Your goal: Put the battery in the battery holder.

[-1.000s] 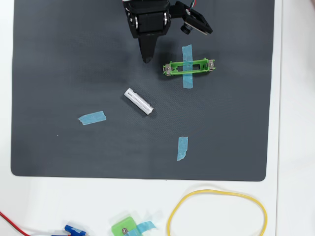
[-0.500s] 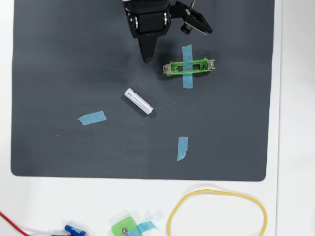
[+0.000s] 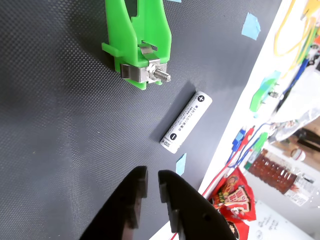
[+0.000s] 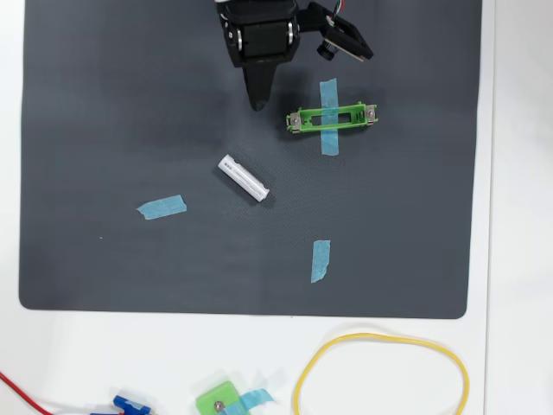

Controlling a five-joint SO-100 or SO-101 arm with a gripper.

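Note:
The white battery [image 4: 244, 179] lies flat and diagonal near the middle of the dark mat; in the wrist view the battery [image 3: 186, 121] shows its plus and minus marks. The green battery holder [image 4: 296, 121] is fixed to the mat by a blue tape strip, up and to the right of the battery, and the holder's [image 3: 120, 35] metal contact and screw face the camera. My gripper [image 4: 257, 105] hangs above the mat just left of the holder and well short of the battery. In the wrist view my gripper [image 3: 152, 175] is shut, with nothing between its black fingers.
Two loose blue tape pieces [image 4: 162, 207] [image 4: 320, 260] lie on the dark mat [image 4: 104, 104]. Off the mat's front edge are a yellow wire, a squarish green piece [image 4: 217, 401] and a red wire [image 4: 17, 387].

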